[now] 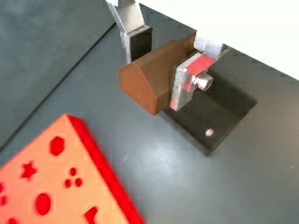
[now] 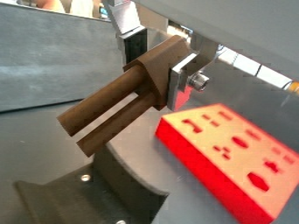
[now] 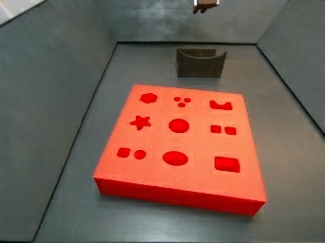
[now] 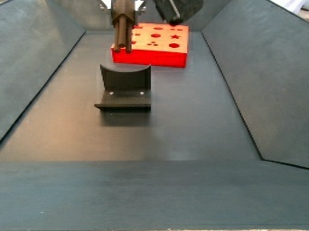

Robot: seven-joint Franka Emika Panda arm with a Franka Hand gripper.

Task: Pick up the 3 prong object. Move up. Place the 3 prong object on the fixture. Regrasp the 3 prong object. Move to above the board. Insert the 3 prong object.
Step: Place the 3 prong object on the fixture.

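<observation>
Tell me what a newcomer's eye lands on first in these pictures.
The bright red board full of shaped holes, flat on the dark floor, grabs the eye. Next, the brown wooden block clamped in the gripper, raised above the dark notched fixture, which stands just off one end of the board.

Claw (image 3: 203, 5) above fixture (image 3: 200, 63), perhaps loaded

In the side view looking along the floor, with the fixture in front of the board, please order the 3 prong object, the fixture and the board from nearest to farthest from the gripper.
1. 3 prong object, held in the gripper, hanging below it.
2. Fixture, on the floor underneath.
3. Board, lying behind the fixture.
</observation>
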